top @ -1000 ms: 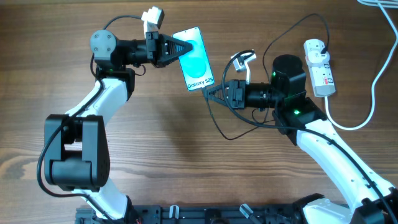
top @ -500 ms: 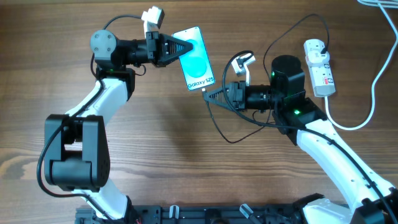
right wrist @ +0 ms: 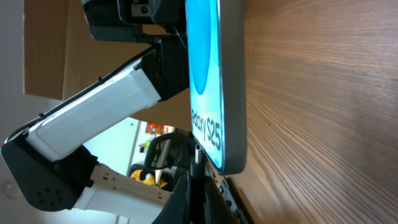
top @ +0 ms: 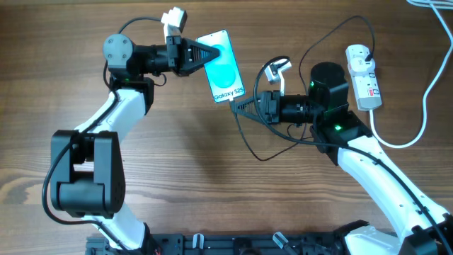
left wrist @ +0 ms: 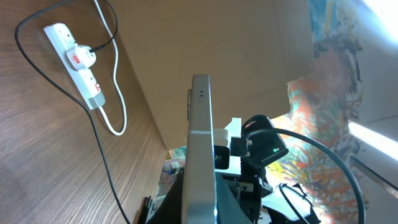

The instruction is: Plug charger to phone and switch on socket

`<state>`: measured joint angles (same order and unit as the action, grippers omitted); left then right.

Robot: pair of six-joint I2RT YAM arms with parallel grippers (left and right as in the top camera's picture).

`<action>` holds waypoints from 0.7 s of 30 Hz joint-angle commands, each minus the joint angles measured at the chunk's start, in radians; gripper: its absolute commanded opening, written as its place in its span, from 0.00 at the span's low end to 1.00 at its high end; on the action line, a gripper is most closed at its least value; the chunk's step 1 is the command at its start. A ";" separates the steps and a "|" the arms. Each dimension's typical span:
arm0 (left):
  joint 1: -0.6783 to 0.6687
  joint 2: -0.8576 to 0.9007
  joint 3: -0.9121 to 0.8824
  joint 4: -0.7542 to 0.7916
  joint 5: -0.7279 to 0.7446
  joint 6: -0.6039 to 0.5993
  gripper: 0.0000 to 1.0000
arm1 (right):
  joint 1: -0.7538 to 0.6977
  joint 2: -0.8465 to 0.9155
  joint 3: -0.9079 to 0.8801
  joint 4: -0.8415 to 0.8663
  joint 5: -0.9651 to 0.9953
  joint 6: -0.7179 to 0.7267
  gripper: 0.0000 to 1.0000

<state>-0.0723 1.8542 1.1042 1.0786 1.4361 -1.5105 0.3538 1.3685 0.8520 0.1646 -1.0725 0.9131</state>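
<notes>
The phone (top: pixel 223 67) has a cyan screen and lies at the upper middle; my left gripper (top: pixel 205 55) is shut on its far end. It shows edge-on in the left wrist view (left wrist: pixel 200 155) and at a slant in the right wrist view (right wrist: pixel 208 87). My right gripper (top: pixel 241 107) is shut on the charger connector (right wrist: pixel 197 163), whose tip sits right at the phone's lower end beside the white text strip. The black charger cable (top: pixel 255 145) loops to the white plug in the socket (top: pixel 364 76), a white power strip at the right, also in the left wrist view (left wrist: pixel 78 65).
A thick white cord (top: pixel 425 106) runs from the socket along the right edge. The left arm's base (top: pixel 167 243) stands at the left and the right arm (top: pixel 382 177) crosses the lower right. Bare wooden table lies in the middle and bottom.
My right gripper has stayed still with the connector at the phone's lower end. The left arm and phone have not moved.
</notes>
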 commanded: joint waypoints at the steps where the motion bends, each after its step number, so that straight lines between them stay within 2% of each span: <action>1: -0.004 -0.013 0.008 0.008 -0.013 -0.013 0.04 | 0.002 -0.006 0.004 -0.006 -0.006 0.008 0.04; 6: -0.004 -0.013 0.008 0.008 -0.014 -0.013 0.04 | 0.002 -0.003 0.004 -0.054 -0.021 0.003 0.04; 21: -0.004 -0.013 0.008 0.008 -0.013 -0.016 0.04 | 0.002 0.000 0.004 -0.037 0.006 0.004 0.04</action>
<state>-0.0727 1.8542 1.1042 1.0786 1.4364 -1.5143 0.3538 1.3689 0.8520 0.1131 -1.0744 0.9161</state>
